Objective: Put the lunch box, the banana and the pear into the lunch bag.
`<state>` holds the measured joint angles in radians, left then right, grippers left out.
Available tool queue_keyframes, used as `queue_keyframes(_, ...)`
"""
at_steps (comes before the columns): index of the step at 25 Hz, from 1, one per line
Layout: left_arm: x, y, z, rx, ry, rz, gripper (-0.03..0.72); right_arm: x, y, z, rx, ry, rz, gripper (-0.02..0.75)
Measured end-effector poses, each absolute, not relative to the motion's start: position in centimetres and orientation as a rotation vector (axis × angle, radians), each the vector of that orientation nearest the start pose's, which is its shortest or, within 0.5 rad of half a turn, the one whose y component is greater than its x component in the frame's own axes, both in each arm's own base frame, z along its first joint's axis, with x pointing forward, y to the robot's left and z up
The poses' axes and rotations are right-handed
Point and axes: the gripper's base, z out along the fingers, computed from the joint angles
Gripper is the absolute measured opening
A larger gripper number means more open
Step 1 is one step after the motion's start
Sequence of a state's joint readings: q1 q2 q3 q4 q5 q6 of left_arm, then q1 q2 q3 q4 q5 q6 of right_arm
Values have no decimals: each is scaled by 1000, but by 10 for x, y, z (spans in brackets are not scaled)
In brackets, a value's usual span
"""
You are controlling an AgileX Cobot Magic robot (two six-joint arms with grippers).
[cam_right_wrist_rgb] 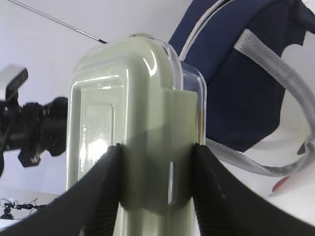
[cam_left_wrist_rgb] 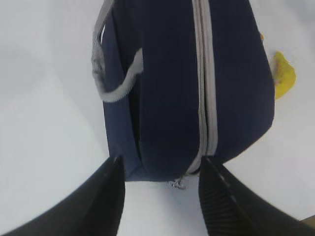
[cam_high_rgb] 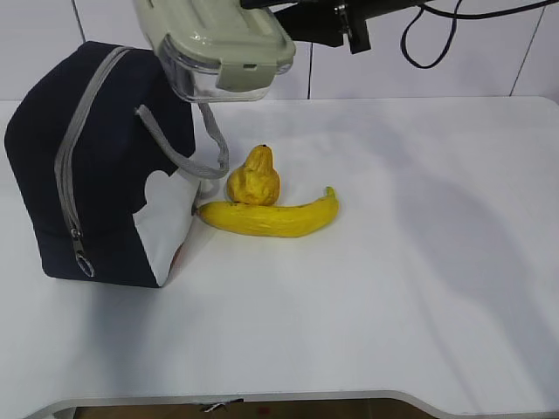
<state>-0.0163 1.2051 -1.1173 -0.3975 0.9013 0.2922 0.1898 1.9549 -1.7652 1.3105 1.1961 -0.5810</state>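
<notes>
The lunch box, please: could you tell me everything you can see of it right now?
The lunch box is a small rectangular container with rounded corners, a clear, plastic-looking body and a pale green lid with a clip flap on its side. The lid is on. It is held in the air, tilted, above the top right of the navy lunch bag, not yet inside it. The right gripper clamps it, one dark jaw on each side across the lid. Its contents cannot be made out.

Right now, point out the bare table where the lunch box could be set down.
Free: the wide table right of the banana, and the front strip before the lunch bag. Crowded: pear and banana lie close against the bag's right side.
</notes>
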Motion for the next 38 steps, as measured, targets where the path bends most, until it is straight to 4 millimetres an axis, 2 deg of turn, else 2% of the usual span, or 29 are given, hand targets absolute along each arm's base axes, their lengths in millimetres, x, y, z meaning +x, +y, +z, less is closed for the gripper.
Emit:
queue_keyframes(6, 293, -36, 377, 272, 2476, -415, 384, 403, 175, 344, -392, 2122, 1533, 341)
queue_keyframes(9, 314, -38, 379, 313, 2538, -443, 384, 404, 185, 345, -356, 2100, 1512, 341)
queue_keyframes(13, 339, -40, 370, 336, 2598, -465, 384, 403, 199, 347, -322, 2064, 1509, 341)
queue_keyframes(17, 359, -41, 350, 338, 2652, -491, 384, 405, 207, 346, -278, 2035, 1548, 341)
queue_keyframes(21, 371, -43, 330, 334, 2699, -535, 375, 413, 213, 332, -221, 2038, 1583, 341)
queue_keyframes(23, 374, -43, 325, 335, 2710, -542, 340, 416, 217, 325, -193, 2037, 1601, 341)
queue_keyframes(25, 377, -43, 321, 337, 2720, -544, 241, 419, 221, 318, -178, 2038, 1619, 341)
queue_keyframes(27, 377, -43, 321, 348, 2716, -542, 95, 420, 226, 312, -171, 2040, 1636, 341)
queue_keyframes(28, 377, -43, 322, 356, 2714, -541, 58, 421, 228, 310, -167, 2039, 1642, 341)
queue_keyframes(33, 381, -47, 345, 366, 2627, -585, 30, 425, 230, 303, -133, 2031, 1667, 341)
queue_keyframes(38, 380, -53, 378, 370, 2500, -666, 29, 432, 232, 283, -120, 2077, 1628, 341)
